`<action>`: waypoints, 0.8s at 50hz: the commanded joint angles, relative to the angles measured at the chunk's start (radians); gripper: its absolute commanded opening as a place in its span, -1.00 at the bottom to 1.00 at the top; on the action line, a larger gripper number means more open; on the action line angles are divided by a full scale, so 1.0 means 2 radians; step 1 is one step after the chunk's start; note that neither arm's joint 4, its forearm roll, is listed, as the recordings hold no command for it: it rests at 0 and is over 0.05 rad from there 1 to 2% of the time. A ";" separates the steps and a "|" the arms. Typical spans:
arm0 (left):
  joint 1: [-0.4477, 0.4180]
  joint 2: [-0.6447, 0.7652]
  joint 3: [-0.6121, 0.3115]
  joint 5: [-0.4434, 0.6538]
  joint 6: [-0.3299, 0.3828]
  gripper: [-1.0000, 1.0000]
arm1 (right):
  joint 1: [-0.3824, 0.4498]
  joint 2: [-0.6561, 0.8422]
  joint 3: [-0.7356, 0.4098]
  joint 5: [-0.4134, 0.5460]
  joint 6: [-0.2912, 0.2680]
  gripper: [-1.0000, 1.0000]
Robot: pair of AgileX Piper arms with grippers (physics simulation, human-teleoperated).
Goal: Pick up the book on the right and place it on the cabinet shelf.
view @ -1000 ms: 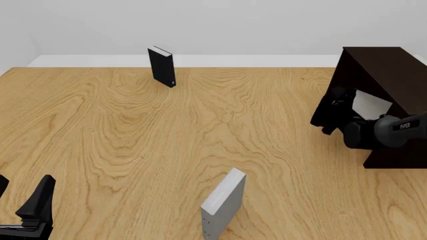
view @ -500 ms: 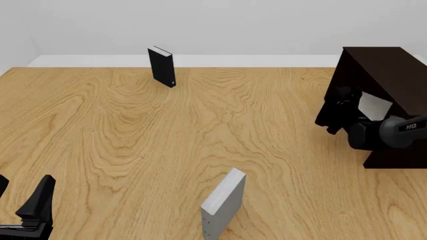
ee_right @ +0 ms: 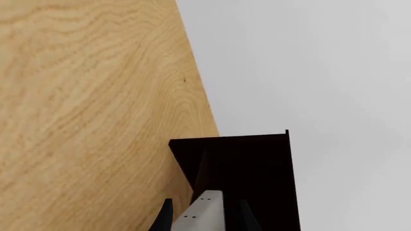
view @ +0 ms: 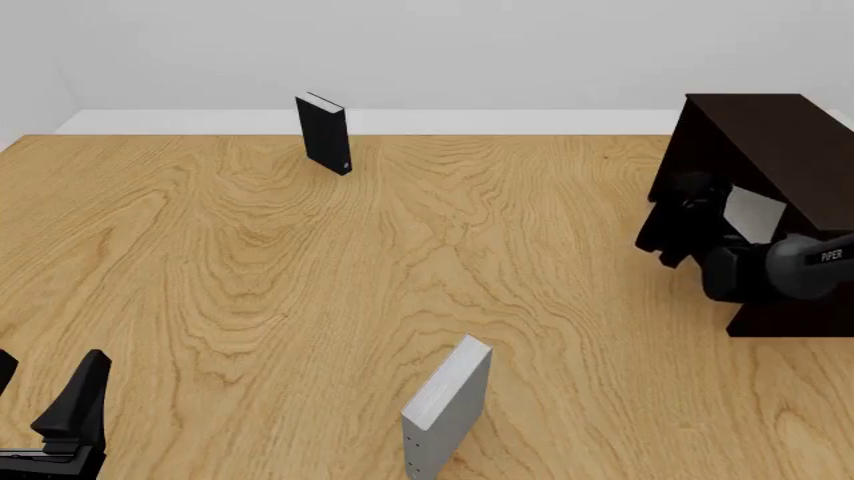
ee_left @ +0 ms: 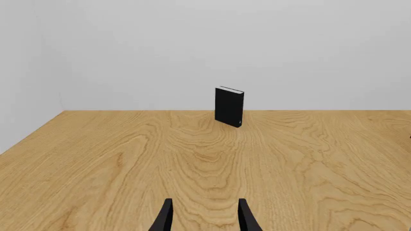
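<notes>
Both jaws differ: right gripper clamps the book (inside cabinet shelf); left gripper parted.

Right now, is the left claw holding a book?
No, the left claw is open with nothing between its fingers, and the black book stands far off on the table.

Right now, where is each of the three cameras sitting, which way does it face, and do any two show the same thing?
Front view: above and behind the arms, facing forward over the table; left gripper low left, right gripper holding the book at the cabinet shelf.
Left wrist view: low behind the left gripper, facing the black book.
Right wrist view: behind the right gripper, book clamped, facing the cabinet shelf.
Shared: front and left wrist both show the black book.
</notes>
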 commanded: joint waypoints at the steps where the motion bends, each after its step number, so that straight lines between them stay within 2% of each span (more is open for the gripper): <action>1: 0.000 0.000 0.000 0.000 0.000 1.00 | 0.001 -0.005 0.000 -0.009 0.000 1.00; 40: 0.000 0.000 0.000 0.000 0.000 1.00 | -0.038 -0.024 0.031 -0.021 -0.001 1.00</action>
